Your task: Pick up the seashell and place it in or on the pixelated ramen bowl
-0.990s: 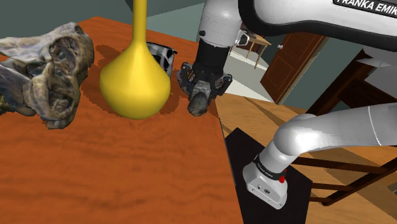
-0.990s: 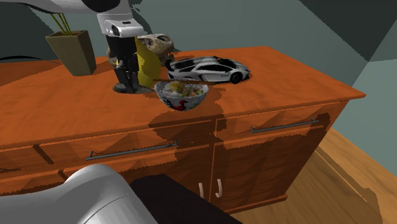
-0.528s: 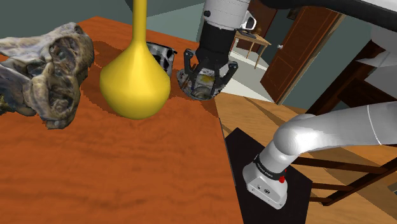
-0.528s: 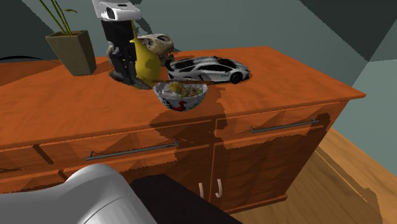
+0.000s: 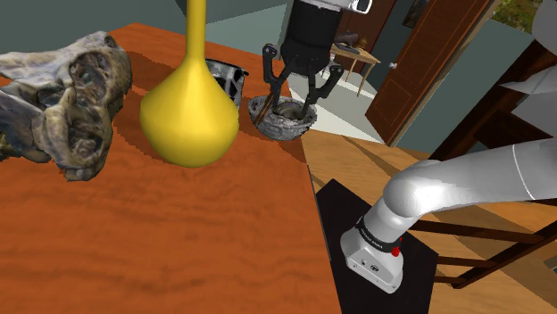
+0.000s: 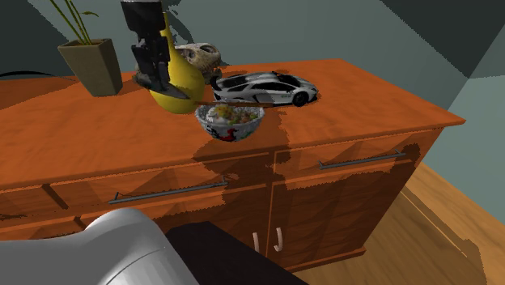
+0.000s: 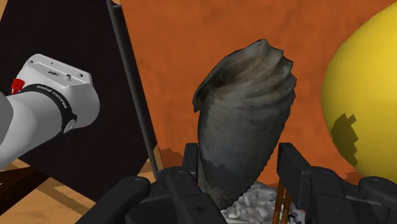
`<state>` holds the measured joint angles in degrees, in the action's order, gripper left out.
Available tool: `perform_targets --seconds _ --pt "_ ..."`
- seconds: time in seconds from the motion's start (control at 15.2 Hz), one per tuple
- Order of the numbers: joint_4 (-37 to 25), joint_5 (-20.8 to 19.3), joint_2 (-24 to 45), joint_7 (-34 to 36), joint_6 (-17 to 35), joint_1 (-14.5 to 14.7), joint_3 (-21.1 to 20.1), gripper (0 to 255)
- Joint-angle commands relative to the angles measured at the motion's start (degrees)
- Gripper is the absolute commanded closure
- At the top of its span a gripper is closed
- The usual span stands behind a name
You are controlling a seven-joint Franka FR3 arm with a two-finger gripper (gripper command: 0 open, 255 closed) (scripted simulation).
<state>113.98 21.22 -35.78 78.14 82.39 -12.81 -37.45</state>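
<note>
A grey-brown spiral seashell (image 7: 245, 121) is clasped between my two black fingers, its wide end pointing away from the hand. My gripper (image 7: 242, 167) is shut on it and hangs above the wooden top, close beside the yellow vase (image 7: 364, 108). In the second exterior view the gripper (image 6: 155, 74) is up in front of the vase, and the pixelated ramen bowl (image 6: 231, 121) stands on the top to its lower right. In the shoulder view the gripper (image 5: 300, 87) is just above the bowl (image 5: 280, 123).
A yellow long-necked vase (image 5: 187, 107), a skull-like rock (image 5: 71, 98) and a silver toy car (image 6: 263, 87) stand on the wooden dresser (image 6: 356, 113). A potted plant (image 6: 89, 65) is at the back. The black stand (image 5: 375, 241) is beside the dresser's edge.
The gripper has risen from the dresser top with the seashell in it, uncovering the bowl in the shoulder view. Nothing else has moved.
</note>
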Motion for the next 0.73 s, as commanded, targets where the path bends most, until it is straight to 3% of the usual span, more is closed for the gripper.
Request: perform_targets --seconds 0.0,0.2,0.66 --pt "-2.0 -0.3 0.6 0.3 -1.5 -0.2 0.3 255" --pt "-4.2 -0.7 1.3 0.6 -3.0 -0.5 0.4 255" --pt "-3.9 -5.6 4.9 -7.9 -1.3 -3.5 6.0 255"
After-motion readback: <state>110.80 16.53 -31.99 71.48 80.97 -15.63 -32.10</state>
